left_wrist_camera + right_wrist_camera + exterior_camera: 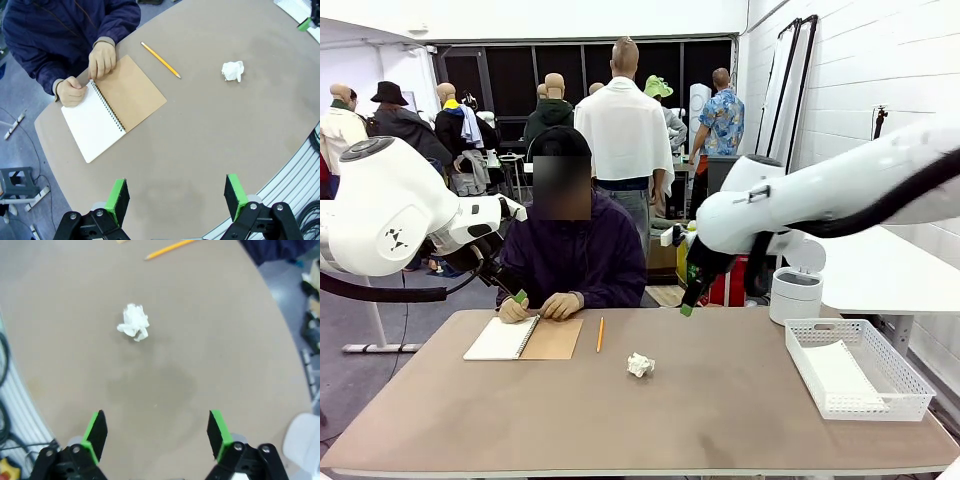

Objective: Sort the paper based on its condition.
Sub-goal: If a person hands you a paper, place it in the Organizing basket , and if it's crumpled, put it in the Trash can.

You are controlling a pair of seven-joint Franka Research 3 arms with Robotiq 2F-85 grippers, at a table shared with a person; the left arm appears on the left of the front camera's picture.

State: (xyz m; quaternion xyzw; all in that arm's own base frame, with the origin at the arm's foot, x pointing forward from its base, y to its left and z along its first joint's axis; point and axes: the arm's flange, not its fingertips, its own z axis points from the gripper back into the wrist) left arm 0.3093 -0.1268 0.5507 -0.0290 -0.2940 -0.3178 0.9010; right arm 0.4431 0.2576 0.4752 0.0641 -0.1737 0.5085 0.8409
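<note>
A crumpled ball of white paper (640, 365) lies on the brown table (720, 420), near its middle. The left wrist view has the ball (233, 70) far ahead, and the right wrist view has it (134, 322) ahead and slightly left. A flat white sheet (840, 374) rests in the white basket tray (910, 392). My left gripper (517, 293) hovers above the table's far left; its fingers stand open (176, 197) and hold nothing. High over the far middle of the table, my right gripper (688, 306) is open (157, 432) and empty.
An open spiral notebook (523, 338) with a brown cover lies at the far left under the person's hands (545, 306). A yellow pencil (600, 334) lies beside it. A white bin (795, 295) stands on the table's far right.
</note>
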